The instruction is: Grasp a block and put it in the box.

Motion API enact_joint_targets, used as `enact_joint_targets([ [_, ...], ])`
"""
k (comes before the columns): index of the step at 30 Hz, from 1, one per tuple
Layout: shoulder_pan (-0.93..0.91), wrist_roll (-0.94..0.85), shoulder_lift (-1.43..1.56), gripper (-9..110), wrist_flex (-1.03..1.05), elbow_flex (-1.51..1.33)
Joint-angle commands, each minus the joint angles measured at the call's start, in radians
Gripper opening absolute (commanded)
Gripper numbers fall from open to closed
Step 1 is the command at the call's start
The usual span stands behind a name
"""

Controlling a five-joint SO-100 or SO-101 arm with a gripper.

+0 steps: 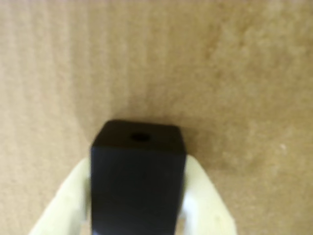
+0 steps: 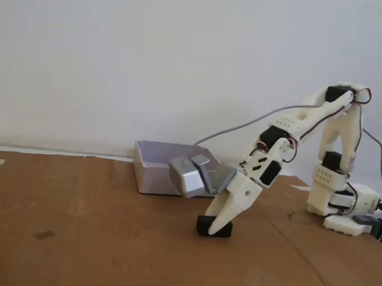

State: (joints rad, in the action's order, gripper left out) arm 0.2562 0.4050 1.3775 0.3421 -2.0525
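On the brown cardboard sheet (image 2: 94, 241), the gripper (image 2: 217, 229) is clamped around the block (image 2: 214, 227).

Seen from the wrist view, both pale fingers (image 1: 66, 200) press against the sides of the black block (image 1: 138, 176), which has a small hole in its end face. From the fixed view, the block rests on the cardboard in front of the box (image 2: 155, 173), apart from it, with a grey camera module (image 2: 190, 175) mounted on the arm between them.
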Motion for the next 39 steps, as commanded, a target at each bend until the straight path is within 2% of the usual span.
enact_joint_targets([
  [1, 0.006, 0.006, 0.021, 12, -0.023, 0.012],
  [10, 0.008, 0.006, 0.025, 3, -0.023, 0.015],
  [21, 0.012, 0.005, 0.035, 3, -0.023, 0.026],
  [39, -0.017, 0.003, 0.313, 3, -0.023, 0.018],
])
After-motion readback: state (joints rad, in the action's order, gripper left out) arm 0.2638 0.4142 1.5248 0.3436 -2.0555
